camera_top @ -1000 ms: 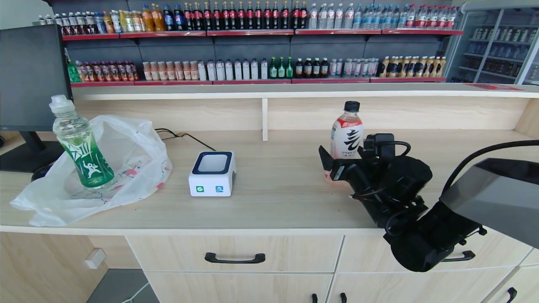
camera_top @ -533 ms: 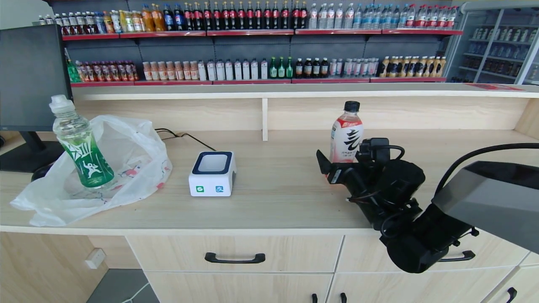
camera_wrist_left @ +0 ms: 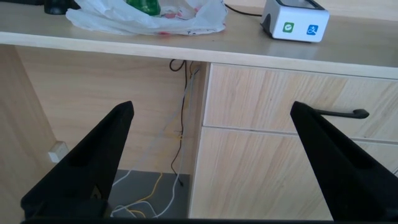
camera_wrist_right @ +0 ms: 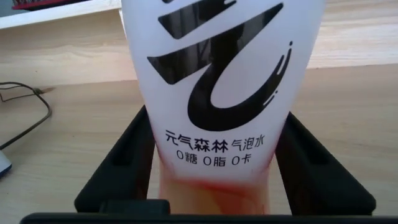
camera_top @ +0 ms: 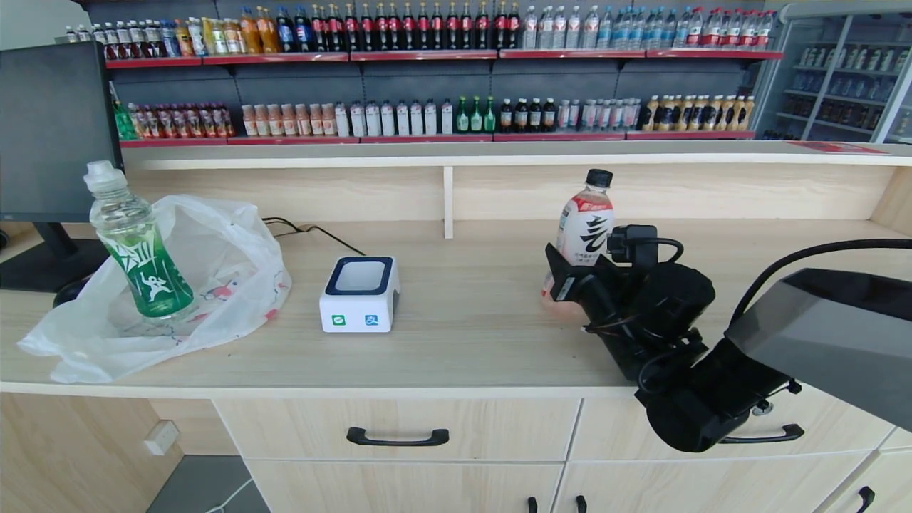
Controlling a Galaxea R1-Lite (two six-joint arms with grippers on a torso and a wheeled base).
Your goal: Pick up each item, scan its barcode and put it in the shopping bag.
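The right hand is gripping the white bottle low on its body, one finger on each side of the label. The bottle is sitting at the right of the worktop, not quite upright: its long axis is tipping so the black cap is pointing toward 1 o'clock. The hand is hiding the base, but the bottle is still resting on the wood.

The coming move is turning on one relation: the scanner is lying at 9 o'clock from the held bottle, well apart from it, with its window facing up. The shopping bag is lying farther along the same 9 o'clock line, and a green bottle is already standing in it. The label will likely need turning toward that window on the way across.

The left hand is hanging released, its fingers spread wide, below the worktop's front edge and facing the drawers. It is the nearer one to the bag, while the right hand is holding the bottle.
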